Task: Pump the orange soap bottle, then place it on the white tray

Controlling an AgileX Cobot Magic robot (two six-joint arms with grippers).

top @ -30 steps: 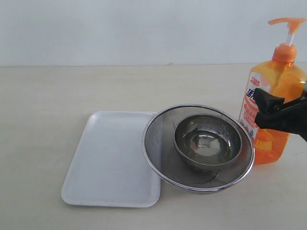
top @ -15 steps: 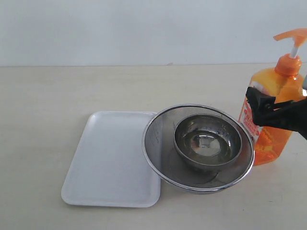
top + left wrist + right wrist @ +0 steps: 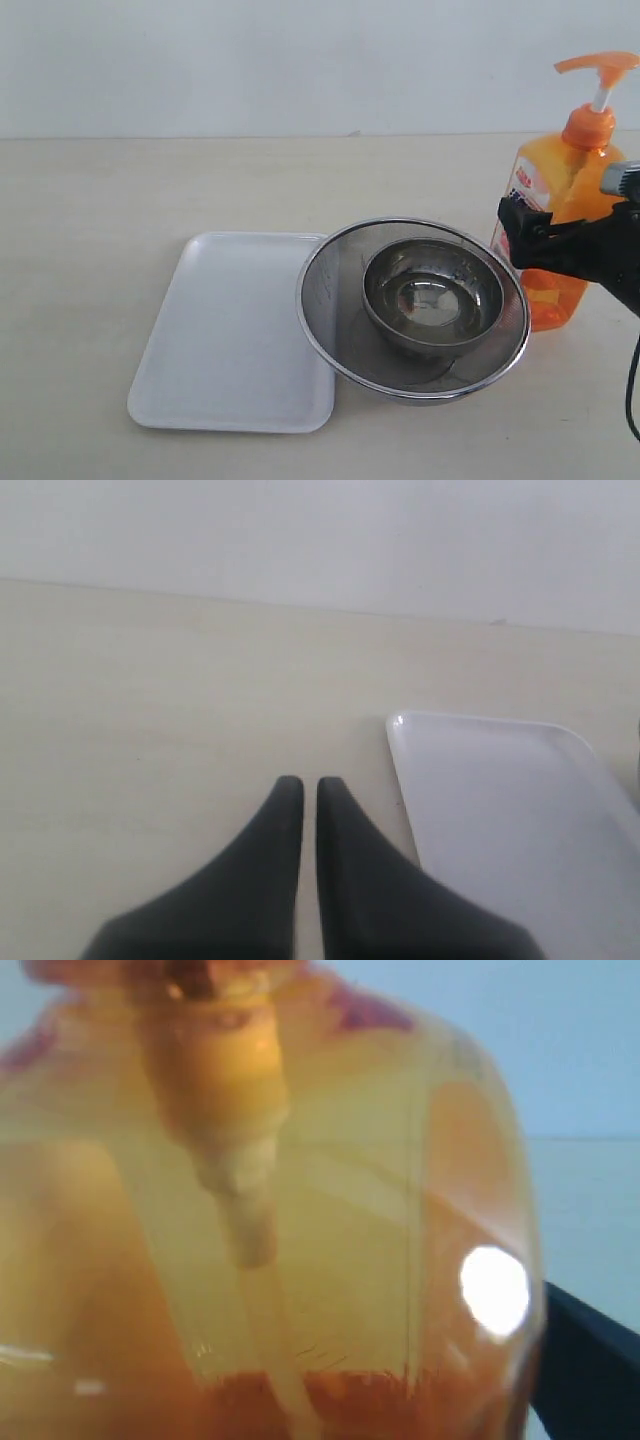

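The orange soap bottle (image 3: 558, 178) stands at the far right of the exterior view, its pump head (image 3: 598, 63) raised on a white stem. My right gripper (image 3: 522, 240) is open around the bottle's middle, from the right. In the right wrist view the translucent bottle (image 3: 330, 1240) fills the frame, and one black finger (image 3: 590, 1360) shows beside it. The white tray (image 3: 230, 330) lies flat at centre left with nothing on it. In the left wrist view my left gripper (image 3: 302, 785) hovers shut over bare table next to the tray's corner (image 3: 520, 810).
A round steel mesh strainer (image 3: 330, 300) holding a steel bowl (image 3: 432, 295) sits between tray and bottle, its rim overlapping the tray's right edge. A pale wall runs behind the beige table (image 3: 150, 190).
The bottle tilted right and then came back upright. It now stands further left, closer to the strainer, and slightly higher in the view.
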